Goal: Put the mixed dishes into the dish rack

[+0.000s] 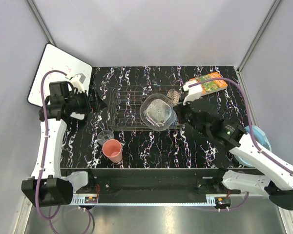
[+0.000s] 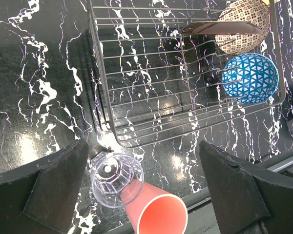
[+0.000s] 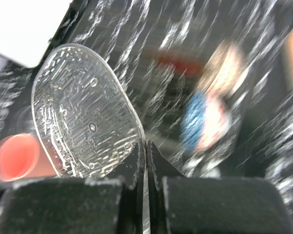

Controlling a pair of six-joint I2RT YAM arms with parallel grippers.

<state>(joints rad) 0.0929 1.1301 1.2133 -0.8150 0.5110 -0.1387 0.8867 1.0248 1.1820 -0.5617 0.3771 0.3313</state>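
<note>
My right gripper (image 3: 146,152) is shut on the rim of the clear glass plate (image 3: 83,112), which hangs tilted over the right part of the dish rack (image 1: 129,108). In the rack's right end stand the blue patterned bowl (image 2: 249,78), the tan-red patterned bowl (image 2: 241,18) and a dark red dish (image 2: 219,28) seen edge-on. The small clear glass (image 2: 112,179) and the pink cup (image 2: 158,212) stand touching on the table in front of the rack. My left gripper (image 2: 144,151) hovers wide open above them, left of the rack, holding nothing.
A white board (image 1: 58,70) leans at the back left corner. An orange-green book (image 1: 210,83) lies at the back right, and a light blue round thing (image 1: 261,136) sits by the right arm. The table's front edge runs just below the cup.
</note>
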